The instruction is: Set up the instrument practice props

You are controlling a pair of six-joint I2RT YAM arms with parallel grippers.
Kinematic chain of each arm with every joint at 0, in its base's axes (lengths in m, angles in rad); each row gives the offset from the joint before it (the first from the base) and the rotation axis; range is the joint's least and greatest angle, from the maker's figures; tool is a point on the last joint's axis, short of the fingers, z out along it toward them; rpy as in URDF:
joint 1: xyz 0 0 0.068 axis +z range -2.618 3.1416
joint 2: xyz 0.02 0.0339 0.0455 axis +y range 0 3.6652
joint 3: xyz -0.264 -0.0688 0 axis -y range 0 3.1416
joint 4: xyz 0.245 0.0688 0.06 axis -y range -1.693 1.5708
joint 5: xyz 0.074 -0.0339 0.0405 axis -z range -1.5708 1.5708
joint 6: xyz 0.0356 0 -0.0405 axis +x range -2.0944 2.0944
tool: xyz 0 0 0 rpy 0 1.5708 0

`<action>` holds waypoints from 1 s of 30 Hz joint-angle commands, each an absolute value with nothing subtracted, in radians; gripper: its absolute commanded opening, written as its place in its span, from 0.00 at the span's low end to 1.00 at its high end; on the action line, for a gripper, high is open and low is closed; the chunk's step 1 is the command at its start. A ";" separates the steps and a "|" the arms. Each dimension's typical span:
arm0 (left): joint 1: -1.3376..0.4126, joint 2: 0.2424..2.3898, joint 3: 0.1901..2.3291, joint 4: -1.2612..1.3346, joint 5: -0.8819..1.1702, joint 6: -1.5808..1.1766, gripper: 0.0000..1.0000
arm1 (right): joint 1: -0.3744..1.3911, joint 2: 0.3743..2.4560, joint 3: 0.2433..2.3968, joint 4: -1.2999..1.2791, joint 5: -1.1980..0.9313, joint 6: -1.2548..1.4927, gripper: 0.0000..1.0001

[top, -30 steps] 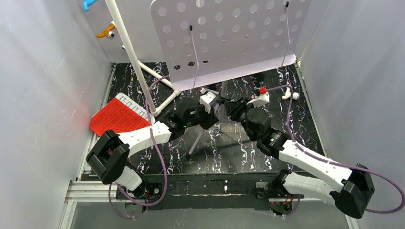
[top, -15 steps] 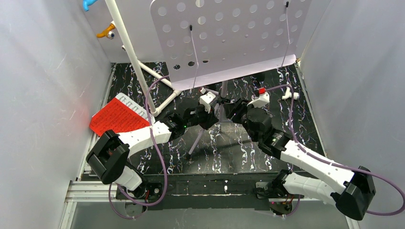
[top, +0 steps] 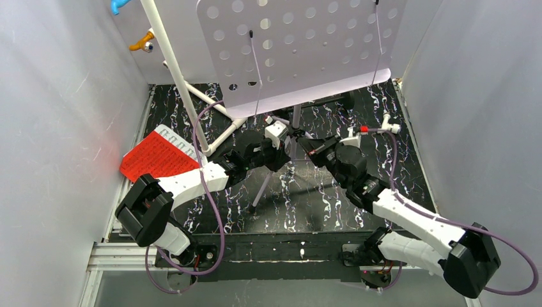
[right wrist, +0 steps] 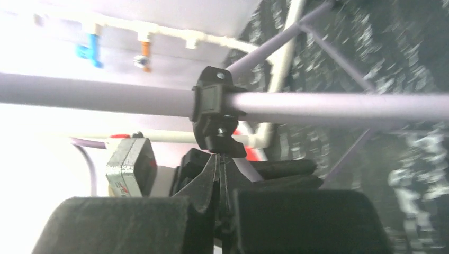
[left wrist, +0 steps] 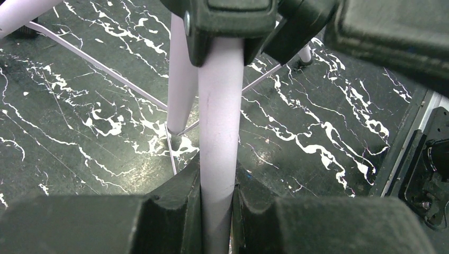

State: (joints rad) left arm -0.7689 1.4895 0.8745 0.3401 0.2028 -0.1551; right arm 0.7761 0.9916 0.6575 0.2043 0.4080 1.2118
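Note:
The lilac perforated music stand (top: 300,45) rises at the back centre, its pole (left wrist: 217,132) running down to tripod legs (top: 262,188). My left gripper (top: 289,142) is shut on one of those legs, whose lilac tube fills the gap between the fingers (left wrist: 180,211). A black clamp (left wrist: 233,21) sits on the pole just above. My right gripper (top: 301,142) comes in from the right, jaws pressed together with nothing between them, tips (right wrist: 219,159) touching the underside of the black clamp (right wrist: 214,106). The red music sheet (top: 160,157) lies flat at the left.
A white PVC pipe frame (top: 179,77) slants up at the left, with a foot pipe (top: 220,135) on the floor. A white pipe fitting (top: 388,128) lies at the right. Blue (top: 118,6) and orange (top: 142,43) taps hang top left. White walls (top: 64,128) close in both sides.
The right gripper shut under the clamp, and its wrist turned. The stand's perforated desk has shifted slightly up in the view. The left gripper kept its hold.

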 commanded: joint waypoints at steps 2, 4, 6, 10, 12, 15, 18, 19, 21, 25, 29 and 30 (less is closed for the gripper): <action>-0.765 1.495 0.866 0.207 0.181 -0.199 0.00 | 0.709 1.097 0.393 0.741 0.208 1.957 0.01; -0.765 1.496 0.867 0.207 0.184 -0.200 0.00 | 0.709 1.143 0.378 0.847 0.191 2.027 0.01; -0.765 1.496 0.867 0.207 0.186 -0.199 0.00 | 0.709 1.137 0.401 0.823 0.202 2.016 0.01; -0.764 1.494 0.867 0.206 0.180 -0.196 0.00 | 0.699 1.045 0.435 0.656 0.262 1.838 0.12; -0.765 1.490 0.865 0.206 0.177 -0.193 0.00 | 0.696 0.981 0.497 0.467 0.283 1.643 0.28; -0.764 1.490 0.866 0.205 0.177 -0.193 0.00 | 0.696 0.942 0.636 0.166 0.318 1.279 0.50; -0.764 1.493 0.871 0.204 0.186 -0.199 0.00 | 0.696 0.936 0.707 0.078 0.323 1.046 0.70; -0.764 1.493 0.871 0.204 0.190 -0.201 0.00 | 0.697 0.937 0.714 0.087 0.313 0.992 0.74; -0.765 1.491 0.871 0.204 0.193 -0.204 0.00 | 0.696 0.956 0.734 0.097 0.288 0.923 0.83; -0.764 1.490 0.868 0.203 0.183 -0.197 0.00 | 0.696 1.031 0.844 0.062 0.261 0.769 0.80; -0.764 1.489 0.868 0.200 0.178 -0.188 0.00 | 0.696 1.092 0.909 0.002 0.303 0.746 0.68; -0.764 1.490 0.868 0.199 0.176 -0.185 0.00 | 0.696 1.094 0.907 0.002 0.308 0.745 0.65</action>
